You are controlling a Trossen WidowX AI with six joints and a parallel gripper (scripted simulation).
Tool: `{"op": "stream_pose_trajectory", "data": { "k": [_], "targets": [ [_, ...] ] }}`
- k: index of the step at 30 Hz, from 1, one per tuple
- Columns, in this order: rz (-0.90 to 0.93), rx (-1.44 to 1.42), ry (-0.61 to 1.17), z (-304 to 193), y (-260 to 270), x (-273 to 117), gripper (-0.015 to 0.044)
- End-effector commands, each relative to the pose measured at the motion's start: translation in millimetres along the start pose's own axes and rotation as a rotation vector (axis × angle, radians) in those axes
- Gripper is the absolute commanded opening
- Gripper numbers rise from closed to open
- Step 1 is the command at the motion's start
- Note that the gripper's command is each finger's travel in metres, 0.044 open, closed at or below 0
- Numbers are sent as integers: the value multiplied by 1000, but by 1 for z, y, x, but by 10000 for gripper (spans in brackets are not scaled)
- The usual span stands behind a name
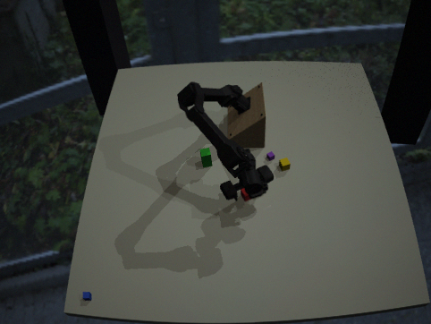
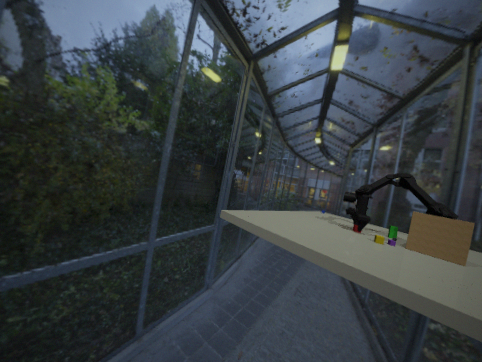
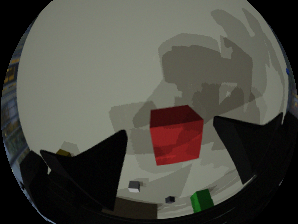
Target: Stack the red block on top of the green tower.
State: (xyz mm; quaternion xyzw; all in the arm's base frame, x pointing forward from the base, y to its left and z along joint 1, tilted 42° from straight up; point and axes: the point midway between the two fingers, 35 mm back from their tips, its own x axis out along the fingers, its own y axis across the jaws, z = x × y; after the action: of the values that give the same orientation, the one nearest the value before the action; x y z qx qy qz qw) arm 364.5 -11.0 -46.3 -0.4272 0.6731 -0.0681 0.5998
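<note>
Fingers open, yel. block (image 1: 284, 164) (image 2: 379, 240) nr. purple (image 1: 270, 156) (image 2: 392, 242).

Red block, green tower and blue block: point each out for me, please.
Red block (image 3: 177, 142): wrist view, its side face.
Green tower (image 1: 206, 159): top view, its side face.
Blue block (image 1: 87, 296): top view, its upper face.

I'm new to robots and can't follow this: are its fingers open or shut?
Open: the wrist view shows the fingers spread wide, the red block visible between them, ungripped.
</note>
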Motion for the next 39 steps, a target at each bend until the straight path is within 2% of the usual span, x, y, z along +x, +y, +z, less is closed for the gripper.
{"op": "stream_pose_trajectory", "data": {
  "k": [1,8,18,26,31,39],
  "targets": [
    [-3,-5,3,-1,0,1,440],
    [-3,-5,3,-1,0,1,440],
    [-3,-5,3,-1,0,1,177],
    [-3,-5,3,-1,0,1,124],
    [-2,-5,2,0,0,-14,0],
    [-1,-5,2,0,1,-57,0]
  ]
}}
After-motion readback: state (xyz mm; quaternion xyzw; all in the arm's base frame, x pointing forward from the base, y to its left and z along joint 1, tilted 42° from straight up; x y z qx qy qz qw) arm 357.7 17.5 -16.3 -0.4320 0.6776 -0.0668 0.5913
